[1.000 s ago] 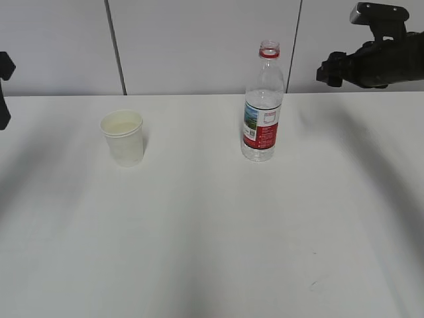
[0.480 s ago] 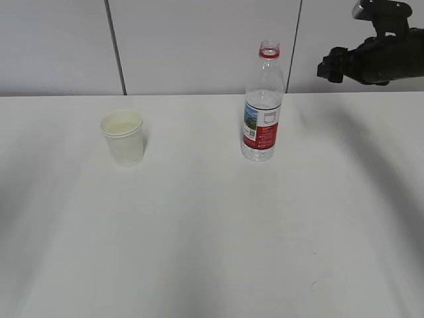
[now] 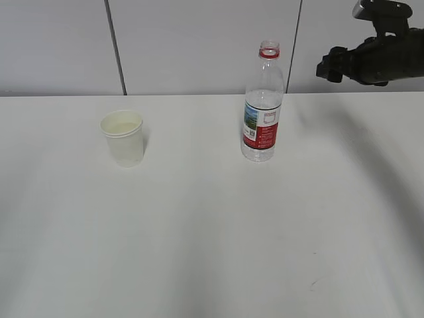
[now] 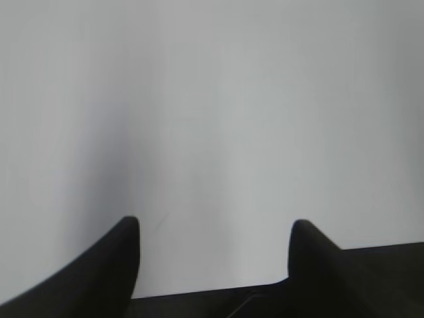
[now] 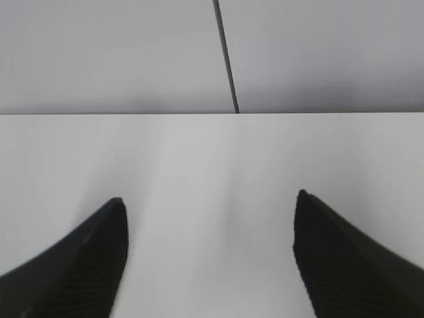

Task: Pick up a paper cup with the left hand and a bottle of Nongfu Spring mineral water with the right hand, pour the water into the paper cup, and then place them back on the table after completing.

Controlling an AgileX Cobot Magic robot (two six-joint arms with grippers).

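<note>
An off-white paper cup (image 3: pixel 122 138) stands upright on the white table (image 3: pixel 212 238) at the left, with a pale surface showing inside it. To its right stands the uncapped Nongfu Spring bottle (image 3: pixel 263 106), clear with a red label, holding water in its lower part. My right hand (image 3: pixel 329 66) hovers high at the top right, apart from the bottle. In the right wrist view the right gripper (image 5: pixel 209 205) is open over bare table. The left gripper (image 4: pixel 215 228) is open in the left wrist view, nothing between its fingers. The left arm is out of the exterior view.
A grey panelled wall (image 3: pixel 199 40) with dark vertical seams rises behind the table's far edge. A few faint scuff marks (image 3: pixel 315 283) dot the tabletop near the front right.
The left arm, seen at the left edge a second ago, has left the exterior view. The right arm rose slightly. Cup and bottle have not moved.
</note>
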